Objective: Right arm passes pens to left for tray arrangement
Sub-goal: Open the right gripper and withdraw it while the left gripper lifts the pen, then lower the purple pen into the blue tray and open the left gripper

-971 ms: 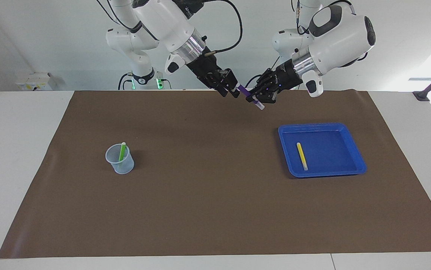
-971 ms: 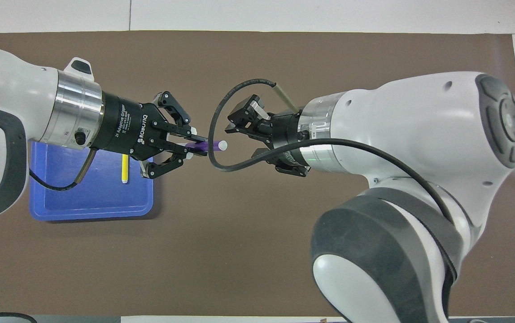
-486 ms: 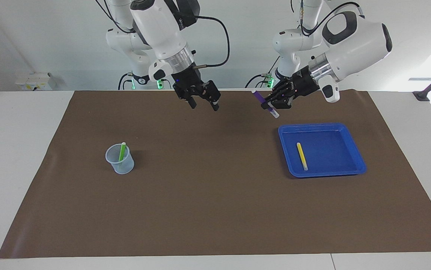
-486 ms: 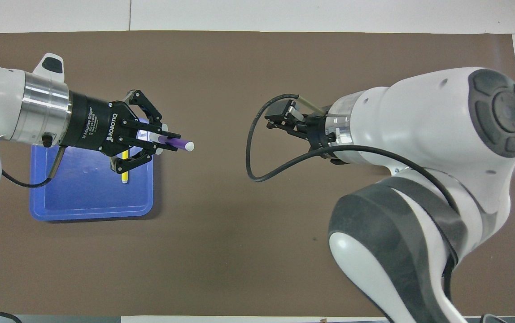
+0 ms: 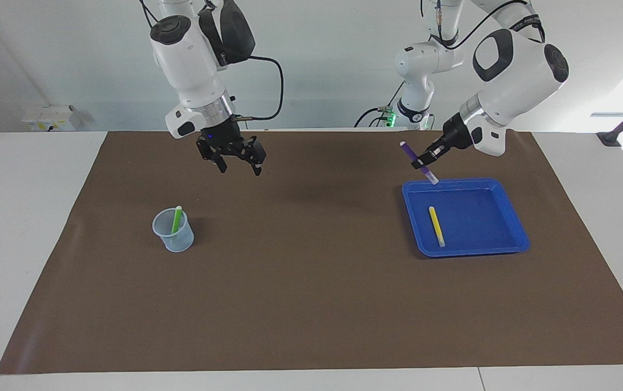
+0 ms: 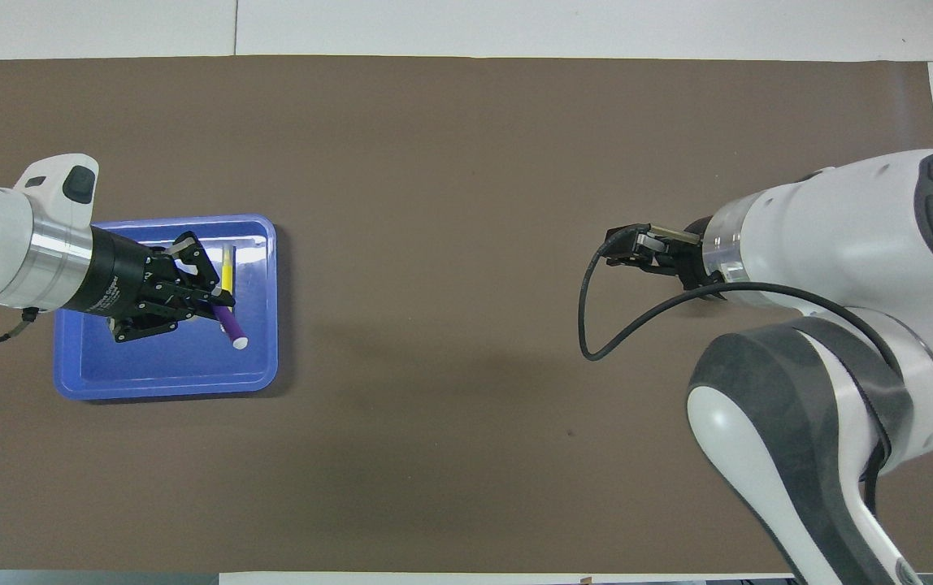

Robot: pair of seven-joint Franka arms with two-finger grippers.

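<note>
A purple pen (image 5: pixel 417 161) is hanging tilted in the air over the inner side of the blue tray (image 5: pixel 512 247), gripped by the left claw (image 5: pixel 426 161), whose fingers are pinching tight around its barrel, whitish tip pointing down toward the tray. A yellow pen (image 5: pixel 436 225) is lying flat inside the tray, toward the side that faces the right arm's end of the tabletop (image 5: pixel 311 374). A green pen (image 5: pixel 176 220) is standing tilted in a pale-blue cup (image 5: pixel 173 233), well apart from the tray, toward the right arm's end. The right claw (image 5: pixel 240 164) is hovering above the brown mat (image 5: pixel 311 304), well apart from the tray and over a spot nearer the mat's middle than the cup, its fingers spread wide and gripping nothing
</note>
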